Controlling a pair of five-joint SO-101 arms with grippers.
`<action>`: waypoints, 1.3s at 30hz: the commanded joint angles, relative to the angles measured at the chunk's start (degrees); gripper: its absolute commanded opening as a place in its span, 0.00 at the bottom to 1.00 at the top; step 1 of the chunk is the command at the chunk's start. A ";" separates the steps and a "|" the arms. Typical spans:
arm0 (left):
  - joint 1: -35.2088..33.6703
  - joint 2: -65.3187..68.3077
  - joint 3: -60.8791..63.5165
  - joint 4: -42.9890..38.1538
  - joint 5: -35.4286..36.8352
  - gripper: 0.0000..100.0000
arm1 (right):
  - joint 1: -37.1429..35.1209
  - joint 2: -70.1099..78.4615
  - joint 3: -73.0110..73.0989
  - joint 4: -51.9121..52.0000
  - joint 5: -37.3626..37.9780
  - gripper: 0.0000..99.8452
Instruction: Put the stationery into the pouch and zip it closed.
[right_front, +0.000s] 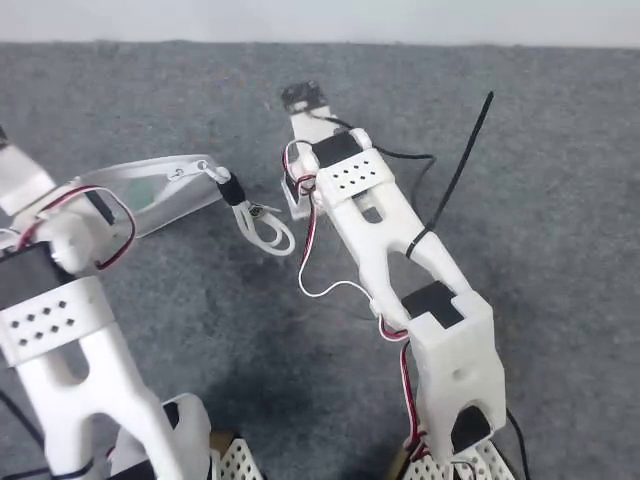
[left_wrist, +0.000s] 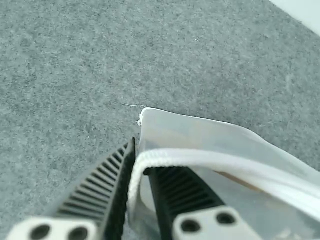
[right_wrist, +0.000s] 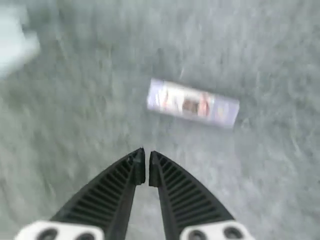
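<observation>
Pouch of translucent plastic (right_front: 165, 195) (left_wrist: 200, 135): white zip band along one long edge; black zip pull (right_front: 232, 188) and white cord loop (right_front: 272, 235) at one end.
Pouch axis: long side runs left to right over the left part of the grey felt-covered desk (right_front: 540, 200); the pull end points right, towards the right arm.
Left end effector (left_wrist: 140, 157): black ribbed jaws almost together, pinching the pouch's zip band near its left corner.
Small rectangular block in a pale printed wrapper (right_wrist: 192, 103): flat on the desk, beyond the right end effector's tips, long side crosswise to them.
Right end effector (right_wrist: 146, 152): jaws all but closed, only a sliver of gap, nothing held.
</observation>
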 joint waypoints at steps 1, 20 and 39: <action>-0.79 0.00 -0.48 -1.93 1.05 0.01 | 0.92 0.48 -3.52 -8.13 -2.46 0.02; -0.79 -0.35 0.75 -2.73 1.05 0.01 | 4.18 16.57 -3.52 -30.99 -1.58 0.01; -2.99 -0.18 1.10 -3.52 1.14 0.01 | 3.03 14.02 -15.03 9.36 -1.58 0.02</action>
